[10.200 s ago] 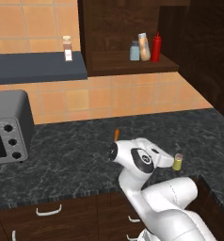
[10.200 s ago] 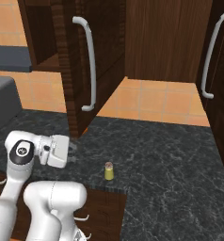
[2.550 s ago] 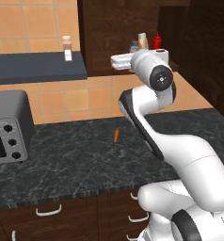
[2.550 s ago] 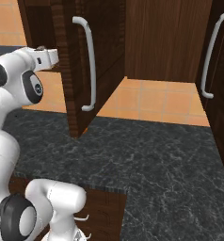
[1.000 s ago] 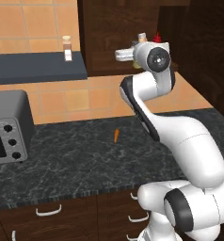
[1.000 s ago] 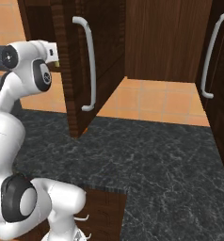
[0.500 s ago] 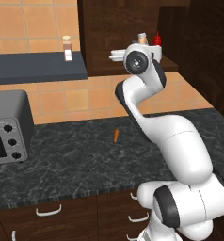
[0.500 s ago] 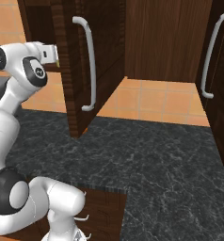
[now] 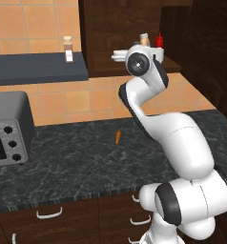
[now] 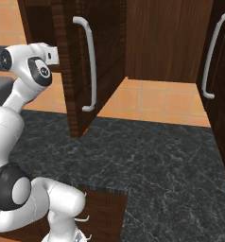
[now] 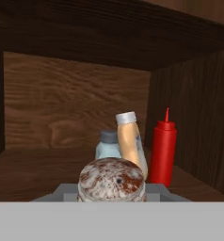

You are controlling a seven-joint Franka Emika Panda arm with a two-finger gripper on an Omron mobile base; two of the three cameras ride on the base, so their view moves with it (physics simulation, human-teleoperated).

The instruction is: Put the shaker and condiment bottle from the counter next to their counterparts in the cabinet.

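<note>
In the hand view the shaker's speckled grey-silver cap [image 11: 112, 180] sits close up between my fingers, its yellow-green body hidden. My gripper [image 11: 112, 191] is shut on it, level with the cabinet's inner shelf [image 11: 34, 169]. Behind the cap stand the pale blue-grey shaker [image 11: 106, 145], the tan bottle [image 11: 131, 141] and, to their right, the red condiment bottle [image 11: 163, 148], upright near the side wall. From the left base view my arm reaches up to the cabinet [image 9: 98, 28]; the tan bottle's cap [image 9: 144, 37] and the red bottle [image 9: 159, 40] peek over the wrist.
A clear white-labelled jar [image 9: 67, 49] stands on the dark-blue wall shelf [image 9: 36, 68]. A small orange piece [image 9: 118, 137] lies on the black counter [image 9: 87, 159], and a toaster oven [image 9: 5, 128] stands at its left. The open cabinet door [image 10: 74, 71] hangs beside my hand.
My wrist has swung left in front of the cabinet opening and the hand now faces straight into the shelf. The shaker stays in my grip.
</note>
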